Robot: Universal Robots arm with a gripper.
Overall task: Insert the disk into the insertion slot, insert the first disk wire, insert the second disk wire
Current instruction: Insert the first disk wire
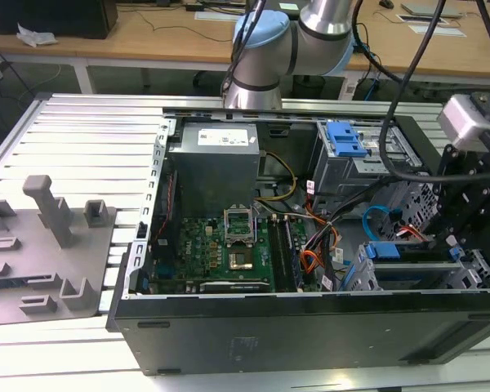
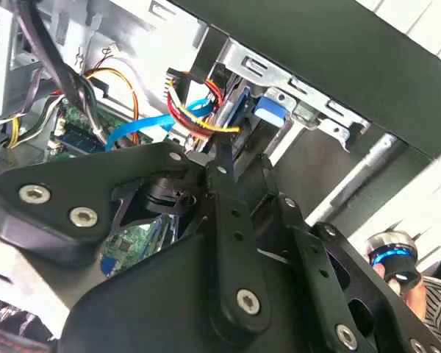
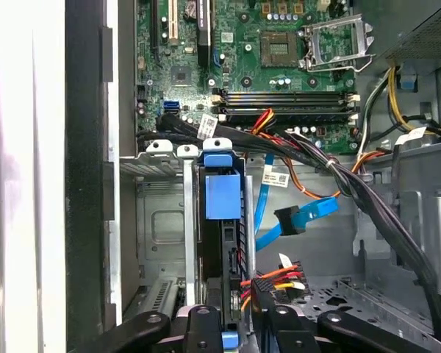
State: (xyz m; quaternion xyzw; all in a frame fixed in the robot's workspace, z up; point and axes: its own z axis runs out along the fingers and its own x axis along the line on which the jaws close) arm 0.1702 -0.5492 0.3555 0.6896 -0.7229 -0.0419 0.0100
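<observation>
The disk (image 3: pixel 222 197), black in a carrier with bright blue ends, sits inside the insertion slot (image 3: pixel 158 220) of the grey perforated cage; in the exterior view the disk (image 1: pixel 389 252) lies at the case's right. My gripper (image 2: pixel 242 154) hangs at the disk's end, open beside the dark plug of the first disk wire (image 2: pixel 200 123), the red-yellow-black bundle (image 3: pixel 273 283). In the exterior view the gripper (image 1: pixel 456 243) is at the case's right edge. The second disk wire (image 3: pixel 298 218), flat and light blue with a dark plug, hangs loose beside the disk, touching nothing of the gripper.
A green motherboard (image 1: pixel 229 245) fills the case floor, with a grey power supply (image 1: pixel 216 163) behind it. A second cage carries a blue latch (image 1: pixel 346 139). Thick black cables (image 3: pixel 353 191) cross beside the disk. A grey fixture (image 1: pixel 49 245) lies on the slatted table.
</observation>
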